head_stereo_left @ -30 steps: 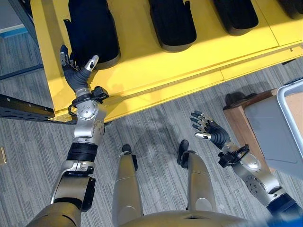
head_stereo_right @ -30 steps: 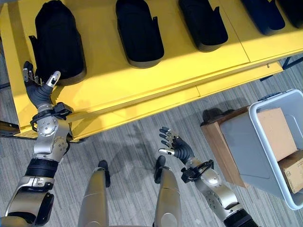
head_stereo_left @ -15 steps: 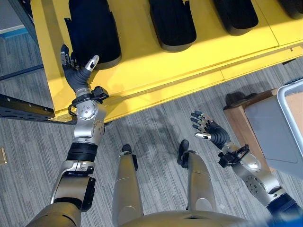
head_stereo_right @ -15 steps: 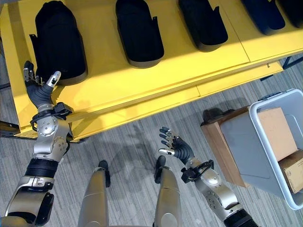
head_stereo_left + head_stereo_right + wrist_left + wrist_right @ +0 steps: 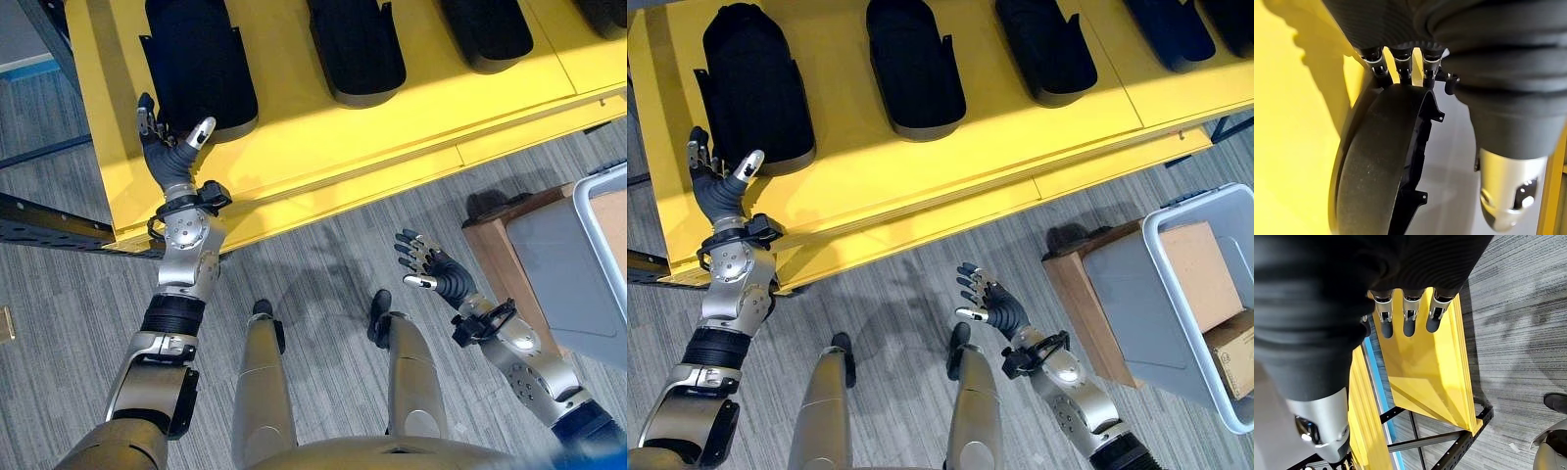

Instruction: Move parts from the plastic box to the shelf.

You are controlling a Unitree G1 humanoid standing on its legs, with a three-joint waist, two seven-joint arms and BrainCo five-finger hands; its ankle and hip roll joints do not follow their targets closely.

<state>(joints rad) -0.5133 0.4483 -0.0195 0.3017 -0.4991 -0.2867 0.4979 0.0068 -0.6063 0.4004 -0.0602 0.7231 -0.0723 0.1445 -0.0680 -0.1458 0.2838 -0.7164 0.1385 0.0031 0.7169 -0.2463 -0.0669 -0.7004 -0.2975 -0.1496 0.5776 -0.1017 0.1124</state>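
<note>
- Yellow shelf (image 5: 921, 176) carries a row of black moulded parts; the leftmost black part (image 5: 754, 88) lies near the shelf's left end, a little back from the front edge.
- Left hand (image 5: 720, 186) reaches over the shelf's front-left corner with straight, spread fingers — the fingertips (image 5: 1400, 73) meet the near end of the leftmost black part, thumb held off to one side. It grips nothing.
- In the left wrist view that part (image 5: 1381, 161) shows as a dark curved shell resting on the yellow surface, its rim tabs turned toward the hand.
- Right hand (image 5: 988, 302) hangs over the grey carpeted floor in front of the shelf, well apart from it — fingers straight and slightly fanned, palm empty.
- Grey plastic box (image 5: 1136, 294) sits at the right on a brown wooden stand (image 5: 1078, 294), clear of both hands; two cardboard cartons (image 5: 1200, 274) lie inside it.
</note>
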